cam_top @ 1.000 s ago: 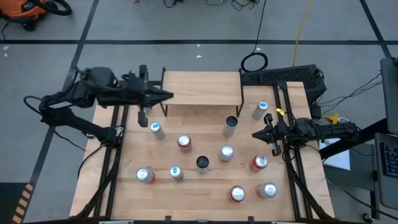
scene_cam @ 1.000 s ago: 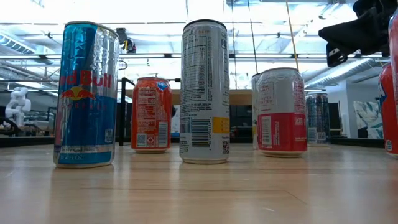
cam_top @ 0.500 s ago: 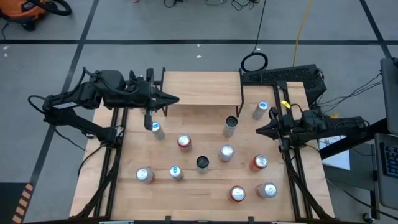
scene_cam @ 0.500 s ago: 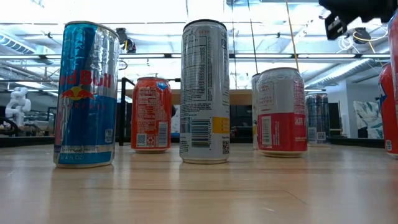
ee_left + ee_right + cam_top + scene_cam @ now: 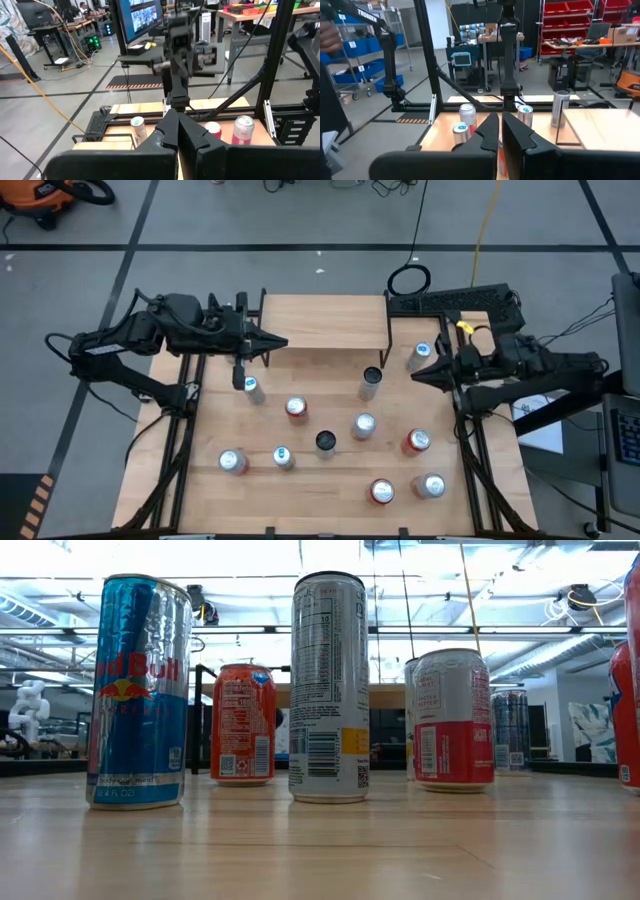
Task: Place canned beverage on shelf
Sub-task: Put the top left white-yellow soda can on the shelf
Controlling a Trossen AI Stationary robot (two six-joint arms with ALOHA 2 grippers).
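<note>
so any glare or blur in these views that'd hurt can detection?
Low view: bright ceiling lights behind backlight the cans; the blue can shows crinkled highlights, but the labels stay readable. High view: even light, soft shadows, can tops distinct on the table. Left wrist view: the other arm ahead looks smeared, and the left claw blocks the lower centre. Right wrist view: sharp, though the right claw hides part of the cans.

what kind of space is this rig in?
Likely a robotics lab or workshop: red parts bins on racks, a big monitor on a workbench, and an orange shop vacuum on the concrete floor.
</note>
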